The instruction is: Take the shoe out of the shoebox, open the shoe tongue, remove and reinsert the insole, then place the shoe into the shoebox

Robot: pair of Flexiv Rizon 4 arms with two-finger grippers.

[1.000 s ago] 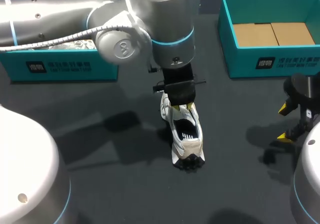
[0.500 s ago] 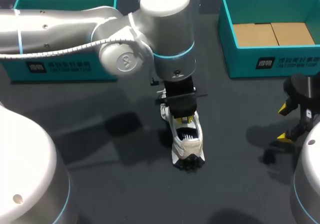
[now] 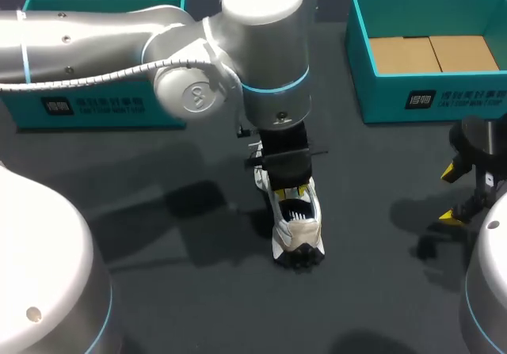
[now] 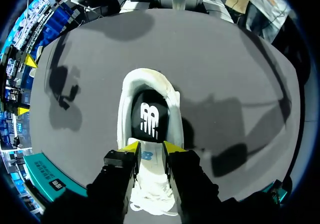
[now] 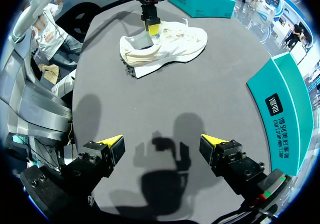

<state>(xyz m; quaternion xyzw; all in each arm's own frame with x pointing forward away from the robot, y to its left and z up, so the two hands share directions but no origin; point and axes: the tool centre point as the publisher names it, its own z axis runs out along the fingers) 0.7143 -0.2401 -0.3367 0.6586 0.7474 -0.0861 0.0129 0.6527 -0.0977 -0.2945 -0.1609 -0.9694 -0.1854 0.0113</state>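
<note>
A white shoe (image 3: 295, 226) stands on the dark table, heel toward the front edge; it also shows as the shoe (image 5: 167, 43) in the right wrist view. My left gripper (image 3: 289, 189) hangs over its opening, fingers shut on the shoe tongue (image 4: 148, 156). Ahead of my left gripper (image 4: 150, 148) the black insole (image 4: 149, 119) lies inside the shoe's white rim (image 4: 125, 119). My right gripper (image 3: 451, 194) stands open and empty near the table's right edge, well away from the shoe. In its own view my right gripper (image 5: 161, 143) has only bare table between its fingers.
A teal shoebox (image 3: 420, 97) with a cardboard floor stands at the back right. A second teal box (image 3: 95, 107) sits at the back left, partly behind my left arm. Dark table surface (image 3: 174, 259) lies around the shoe.
My left gripper has slid a little along the shoe toward its heel and now sits over the opening. The shoe and my right arm have kept still.
</note>
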